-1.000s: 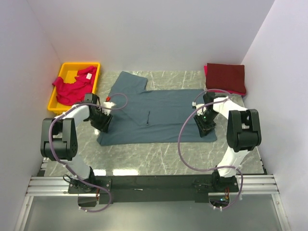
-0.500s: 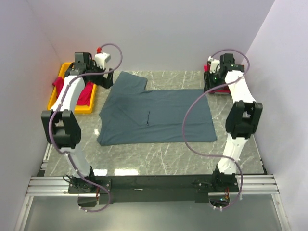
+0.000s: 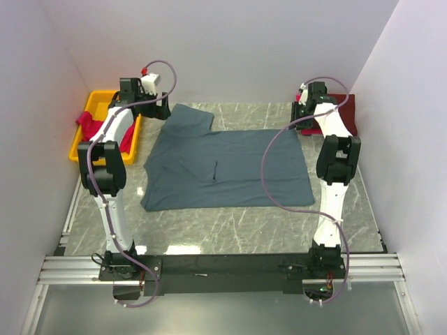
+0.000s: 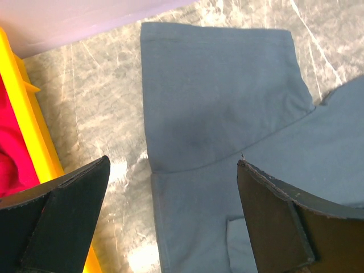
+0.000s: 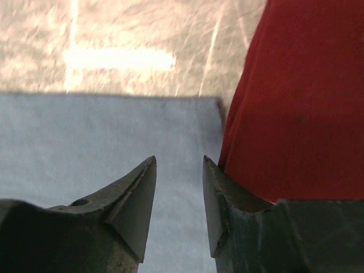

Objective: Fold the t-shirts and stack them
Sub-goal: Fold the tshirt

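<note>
A slate blue-grey t-shirt lies spread flat in the middle of the marble table, one sleeve pointing to the far left. My left gripper hovers over that sleeve's seam; its jaws stand wide open with nothing between them. My right gripper hangs over the shirt's far right corner, its jaws apart and empty. A folded dark maroon t-shirt lies at the back right, just right of that gripper, and looks red in the right wrist view. A pinkish-red t-shirt lies crumpled in the bin.
A yellow plastic bin stands at the back left, its wall close beside my left finger. White walls close in the back and both sides. Bare marble stretches between the shirt and the arm bases.
Both arms swung from the shirt's near corners to its far corners. The left gripper opened wide. The shirt lies as it did.
</note>
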You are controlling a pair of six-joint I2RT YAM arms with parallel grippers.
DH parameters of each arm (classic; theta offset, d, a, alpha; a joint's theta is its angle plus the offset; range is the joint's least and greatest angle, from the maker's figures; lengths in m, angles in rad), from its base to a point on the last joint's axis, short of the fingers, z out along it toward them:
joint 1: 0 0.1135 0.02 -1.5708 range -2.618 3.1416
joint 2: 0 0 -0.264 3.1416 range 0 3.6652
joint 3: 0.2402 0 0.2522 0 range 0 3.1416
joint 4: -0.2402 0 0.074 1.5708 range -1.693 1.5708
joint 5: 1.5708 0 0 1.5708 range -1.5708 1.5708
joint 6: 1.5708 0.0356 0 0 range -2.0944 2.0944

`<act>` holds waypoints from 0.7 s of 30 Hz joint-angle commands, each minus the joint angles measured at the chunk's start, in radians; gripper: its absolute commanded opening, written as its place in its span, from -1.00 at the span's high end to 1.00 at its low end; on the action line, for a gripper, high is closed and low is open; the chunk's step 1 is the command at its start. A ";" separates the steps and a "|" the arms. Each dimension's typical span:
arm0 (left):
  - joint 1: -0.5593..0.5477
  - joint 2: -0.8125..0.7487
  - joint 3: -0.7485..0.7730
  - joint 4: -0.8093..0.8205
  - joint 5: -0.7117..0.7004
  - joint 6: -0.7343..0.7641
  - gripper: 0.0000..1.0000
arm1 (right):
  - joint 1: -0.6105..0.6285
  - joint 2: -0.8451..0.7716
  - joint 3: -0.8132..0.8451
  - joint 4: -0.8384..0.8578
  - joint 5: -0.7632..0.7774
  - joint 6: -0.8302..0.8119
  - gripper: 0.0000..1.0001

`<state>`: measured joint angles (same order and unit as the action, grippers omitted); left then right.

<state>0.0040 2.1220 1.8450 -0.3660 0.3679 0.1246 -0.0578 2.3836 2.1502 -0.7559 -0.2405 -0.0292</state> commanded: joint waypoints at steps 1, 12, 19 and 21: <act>0.001 0.009 0.045 0.068 -0.014 -0.031 -0.99 | 0.026 0.017 0.048 0.093 0.067 0.066 0.12; 0.002 0.121 0.112 0.038 -0.066 -0.036 -0.99 | 0.030 0.071 0.036 0.144 0.185 0.133 0.14; 0.002 0.135 0.093 0.058 -0.073 -0.034 -0.99 | 0.030 0.083 0.028 0.171 0.225 0.169 0.08; 0.001 0.139 0.091 0.062 -0.078 -0.034 -0.99 | 0.029 0.092 0.031 0.168 0.219 0.173 0.07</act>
<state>0.0040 2.2730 1.9236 -0.3344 0.3038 0.1070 -0.0292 2.4565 2.1601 -0.6334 -0.0589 0.1200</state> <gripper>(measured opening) 0.995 0.460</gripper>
